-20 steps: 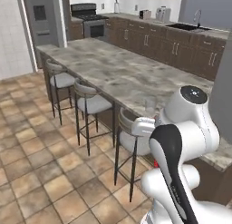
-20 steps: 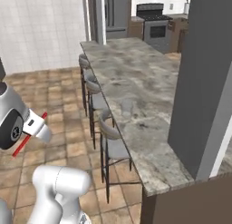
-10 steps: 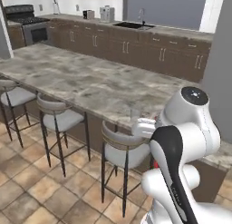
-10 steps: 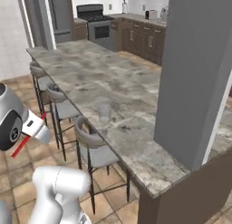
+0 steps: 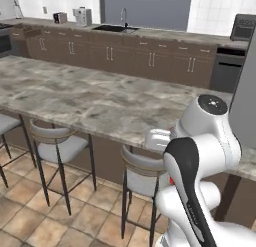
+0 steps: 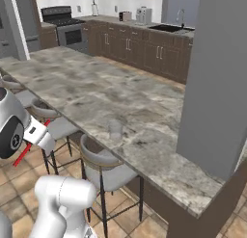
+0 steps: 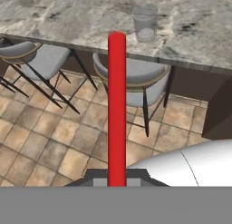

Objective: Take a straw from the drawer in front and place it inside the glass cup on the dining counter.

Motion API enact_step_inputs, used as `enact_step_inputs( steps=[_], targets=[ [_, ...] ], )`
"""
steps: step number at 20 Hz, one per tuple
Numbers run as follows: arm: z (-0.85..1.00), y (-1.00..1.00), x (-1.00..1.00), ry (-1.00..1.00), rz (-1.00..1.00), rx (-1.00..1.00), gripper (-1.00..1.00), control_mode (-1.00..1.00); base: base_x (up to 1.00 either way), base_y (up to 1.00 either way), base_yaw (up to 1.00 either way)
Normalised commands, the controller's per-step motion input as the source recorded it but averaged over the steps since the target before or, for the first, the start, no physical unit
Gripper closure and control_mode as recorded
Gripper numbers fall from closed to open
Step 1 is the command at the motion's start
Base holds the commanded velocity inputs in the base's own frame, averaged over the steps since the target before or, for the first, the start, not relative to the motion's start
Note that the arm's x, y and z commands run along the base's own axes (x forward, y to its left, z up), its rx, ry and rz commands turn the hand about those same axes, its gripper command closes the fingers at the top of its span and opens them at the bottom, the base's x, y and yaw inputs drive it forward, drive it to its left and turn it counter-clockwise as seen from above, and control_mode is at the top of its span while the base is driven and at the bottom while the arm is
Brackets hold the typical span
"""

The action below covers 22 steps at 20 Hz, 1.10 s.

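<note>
My gripper (image 7: 116,177) is shut on the bright-red straw (image 7: 116,105), which points up from between the fingers toward the dining counter (image 7: 68,12). The clear glass cup (image 7: 145,22) stands upright on the marble near the counter's near edge, a little right of the straw's tip. In the right base view the gripper (image 6: 34,135) hangs over the tiled floor, left of the counter (image 6: 91,90), with the straw (image 6: 23,154) slanting down from it; the glass cup (image 6: 115,128) is farther right. The drawer is out of view.
Grey-cushioned stools (image 6: 103,167) (image 5: 57,143) line the counter's near side below the cup. A tall grey pillar (image 6: 217,78) rises at the counter's right end. Dark wall cabinets with a sink (image 5: 115,28) run behind. Tiled floor (image 7: 50,141) lies beneath the hand.
The base has driven and turned, so the whole scene has shifted: the counter and cup are now nearer and more head-on. The straw stays held in the shut gripper.
</note>
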Motion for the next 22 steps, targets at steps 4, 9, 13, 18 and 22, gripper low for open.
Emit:
enact_step_inputs(
  steps=[4,9,13,18,22],
  targets=[
    [0.00,0.00,0.00,0.00,0.00,0.00,1.00,1.00,0.21,0.61,-0.28],
    [0.00,0.00,0.00,0.00,0.00,0.00,1.00,1.00,0.42,0.43,-0.34],
    [0.00,0.00,0.00,0.00,0.00,0.00,1.00,1.00,0.72,0.15,-0.31],
    [0.00,0.00,0.00,0.00,0.00,0.00,1.00,1.00,0.56,0.10,-0.30],
    [0.03,0.01,0.51,0.00,-0.23,0.00,1.00,-1.00,0.00,0.00,0.00]
  ],
)
